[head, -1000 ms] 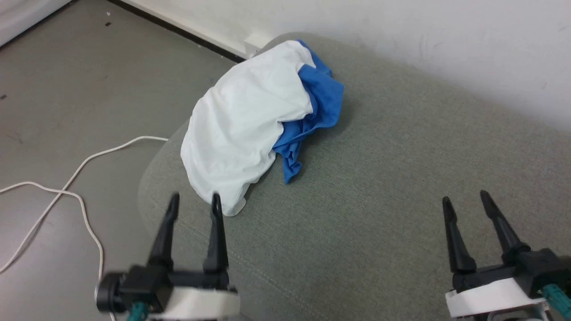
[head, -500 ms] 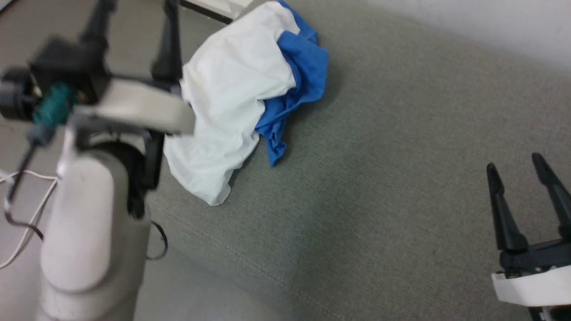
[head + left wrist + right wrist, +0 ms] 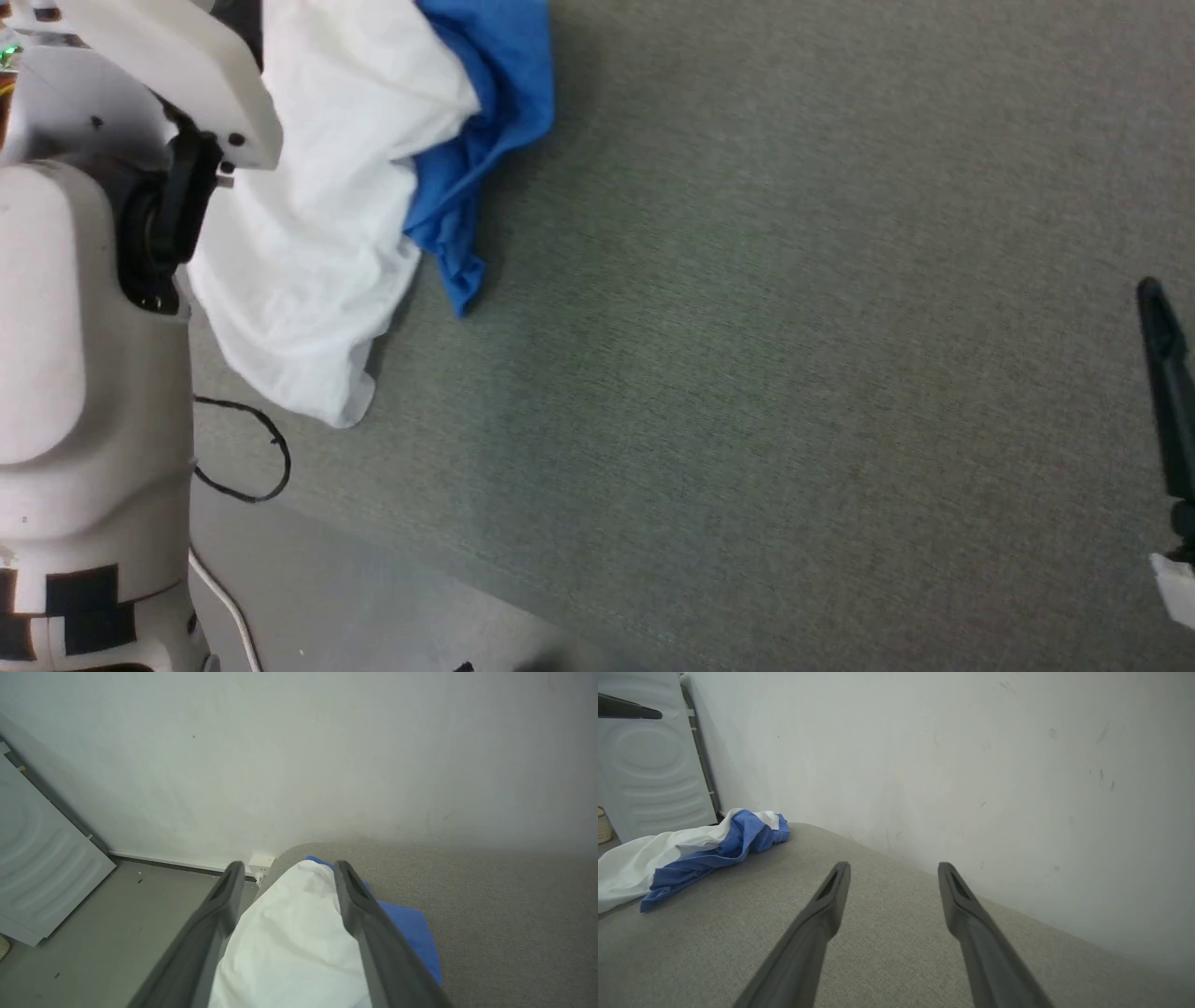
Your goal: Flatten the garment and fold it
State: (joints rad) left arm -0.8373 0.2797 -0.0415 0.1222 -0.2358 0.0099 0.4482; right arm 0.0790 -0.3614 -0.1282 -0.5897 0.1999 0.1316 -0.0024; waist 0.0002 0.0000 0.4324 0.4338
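Left tool [image 3: 288, 868]: fingers apart, nothing clamped. It is held over the garment, and white cloth shows between and beyond its fingers. Contact cannot be told.
Right tool [image 3: 894, 868]: fingers apart, empty, over bare worktop and pointing towards the wall.
Garment [image 3: 317, 215]: crumpled heap, unfolded. It has a white body, with blue cloth bunched on the side towards the right tool. It lies just ahead of and under the left tool, and well apart from the right tool, off to that tool's left.
Worktop [image 3: 747, 327]: grey fabric covering. The garment sits at its rounded corner, with a white edge hanging over the rim.
Left forearm [image 3: 84, 308]: pale, just beside the garment, with a thin black cable loop [image 3: 252, 457] next to it.
Floor [image 3: 117, 914]: grey, to the left of the left tool.
Wall [image 3: 327, 765]: pale, ahead of both tools.
Ribbed white panel [image 3: 37, 882]: far left of the left tool, against the wall.
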